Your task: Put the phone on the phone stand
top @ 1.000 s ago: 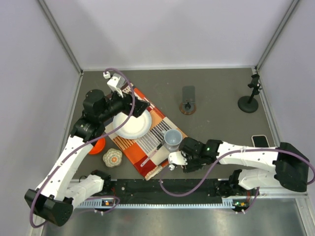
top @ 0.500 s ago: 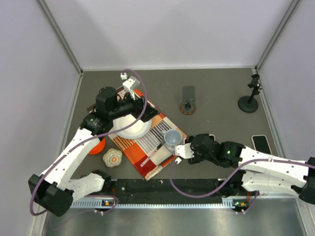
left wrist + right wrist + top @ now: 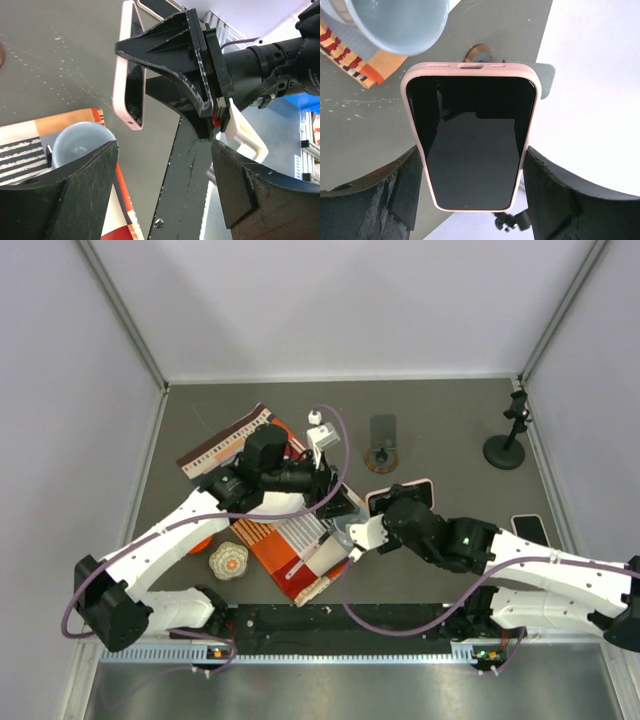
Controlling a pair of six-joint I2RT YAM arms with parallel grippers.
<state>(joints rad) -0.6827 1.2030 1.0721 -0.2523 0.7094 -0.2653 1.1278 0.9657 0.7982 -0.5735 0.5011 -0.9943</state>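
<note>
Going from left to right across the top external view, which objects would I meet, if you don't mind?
Small round patterned object → pink-cased phone → black mini tripod. Phone stand omitted: it overlaps the phone.

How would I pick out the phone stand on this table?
Look at the far middle of the table, just right of the striped mat. The phone stand is a grey upright slab on a round brown base, unlike the black tripod by the right wall.
</note>
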